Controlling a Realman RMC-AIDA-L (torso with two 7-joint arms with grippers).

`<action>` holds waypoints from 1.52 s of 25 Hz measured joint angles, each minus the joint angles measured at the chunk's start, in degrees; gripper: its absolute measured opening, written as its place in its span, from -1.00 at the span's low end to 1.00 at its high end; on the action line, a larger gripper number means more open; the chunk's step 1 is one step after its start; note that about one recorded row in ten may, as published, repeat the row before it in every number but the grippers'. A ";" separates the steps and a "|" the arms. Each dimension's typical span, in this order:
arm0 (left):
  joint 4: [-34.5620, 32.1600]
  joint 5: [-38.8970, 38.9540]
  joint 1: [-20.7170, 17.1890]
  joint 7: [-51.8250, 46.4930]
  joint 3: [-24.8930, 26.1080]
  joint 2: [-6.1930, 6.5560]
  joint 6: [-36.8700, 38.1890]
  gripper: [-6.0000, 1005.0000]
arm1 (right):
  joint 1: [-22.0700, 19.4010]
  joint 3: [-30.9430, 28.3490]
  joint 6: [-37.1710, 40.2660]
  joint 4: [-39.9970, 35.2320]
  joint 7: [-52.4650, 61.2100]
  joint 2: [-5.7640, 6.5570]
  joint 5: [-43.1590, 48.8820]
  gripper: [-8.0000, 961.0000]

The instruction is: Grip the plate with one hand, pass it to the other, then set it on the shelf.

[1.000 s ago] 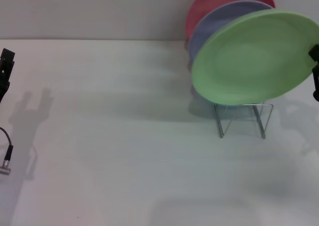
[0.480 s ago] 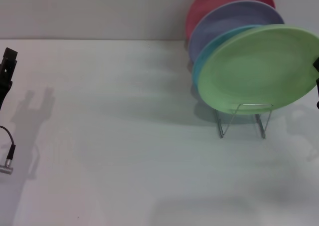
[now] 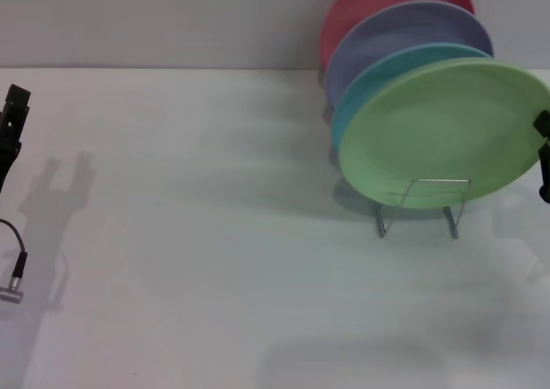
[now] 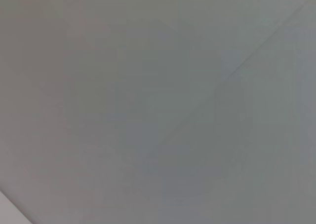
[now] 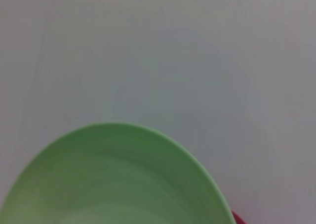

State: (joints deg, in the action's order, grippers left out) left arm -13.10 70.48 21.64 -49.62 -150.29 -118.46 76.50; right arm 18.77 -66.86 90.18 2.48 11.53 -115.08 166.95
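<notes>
The plate (image 3: 438, 131) is light green, plain. Behind it stand turquoise (image 3: 361, 93), lavender (image 3: 387, 33) and red (image 3: 361, 3) plates. The shelf (image 3: 421, 207) is silver wire.

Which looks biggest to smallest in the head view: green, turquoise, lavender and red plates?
1. green plate, frontmost, fully visible
2. lavender plate
3. red plate and turquoise plate: partly hidden slivers, too close to rank.

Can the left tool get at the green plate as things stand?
Probably not without a long reach: the left tool sits at the table's far left edge, while the green plate is in the wire rack by the right tool. Nothing lies between.
</notes>
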 joint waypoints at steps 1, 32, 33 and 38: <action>-0.07 -0.03 -0.03 0.00 0.00 0.02 0.02 0.49 | -0.16 0.15 0.24 -0.01 -0.01 -0.04 -0.01 -0.81; 3.55 -1.97 -0.74 14.33 0.20 0.27 12.63 0.58 | -1.82 -7.67 10.64 -0.54 18.94 -1.22 -11.93 -0.38; 3.75 -2.90 -0.87 18.56 0.18 0.27 14.53 0.59 | -1.51 -8.30 9.22 -0.53 19.61 -0.86 -11.99 -0.37; 4.11 -4.24 -1.15 30.02 0.47 0.25 16.40 0.60 | -0.73 -18.72 5.29 -0.25 20.21 -1.99 -12.10 -0.19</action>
State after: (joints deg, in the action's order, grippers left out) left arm -8.98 66.24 20.50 -19.60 -149.82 -118.21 92.89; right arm 18.05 -85.58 95.47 2.23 31.75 -117.07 154.85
